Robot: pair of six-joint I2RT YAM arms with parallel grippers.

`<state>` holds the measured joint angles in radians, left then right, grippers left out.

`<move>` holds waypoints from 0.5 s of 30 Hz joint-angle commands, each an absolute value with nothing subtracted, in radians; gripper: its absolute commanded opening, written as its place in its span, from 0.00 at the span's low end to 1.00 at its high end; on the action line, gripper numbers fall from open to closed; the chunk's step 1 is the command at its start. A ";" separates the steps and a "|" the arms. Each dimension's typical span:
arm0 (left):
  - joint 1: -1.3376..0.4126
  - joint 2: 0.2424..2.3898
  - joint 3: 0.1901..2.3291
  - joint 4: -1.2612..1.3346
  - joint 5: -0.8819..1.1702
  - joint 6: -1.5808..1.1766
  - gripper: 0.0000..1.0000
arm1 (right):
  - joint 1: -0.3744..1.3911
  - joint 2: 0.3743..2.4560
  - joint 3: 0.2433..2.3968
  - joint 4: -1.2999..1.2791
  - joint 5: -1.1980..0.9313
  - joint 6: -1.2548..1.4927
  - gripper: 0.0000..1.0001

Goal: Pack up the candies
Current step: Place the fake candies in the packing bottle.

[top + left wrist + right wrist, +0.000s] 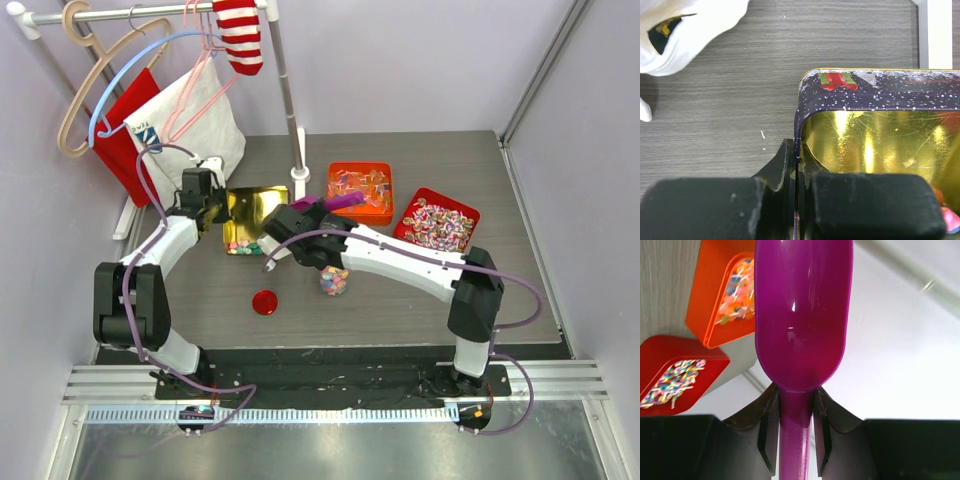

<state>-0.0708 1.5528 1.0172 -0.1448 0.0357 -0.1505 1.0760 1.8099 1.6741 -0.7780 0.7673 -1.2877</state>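
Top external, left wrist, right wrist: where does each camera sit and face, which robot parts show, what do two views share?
Top external: above, behind the bases, facing down at the table; both arms show.
Left wrist: on the left gripper, facing the gold tin its fingers clamp.
Right wrist: on the right gripper, facing along the purple scoop it holds.
Shared: orange tin, in top and right wrist.

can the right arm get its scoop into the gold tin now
Probably yes: the gold tin lies open beside the right gripper holding the scoop; the left gripper only pinches its wall.
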 commanded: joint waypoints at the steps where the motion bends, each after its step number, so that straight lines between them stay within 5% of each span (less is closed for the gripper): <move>1: -0.103 1.520 1.075 -0.133 0.006 -0.172 0.00 | 1.121 1.867 1.749 -0.604 0.838 -1.428 0.01; 15: -0.124 1.526 1.085 -0.149 -0.023 -0.158 0.00 | 1.120 1.999 1.814 -0.483 0.864 -1.519 0.01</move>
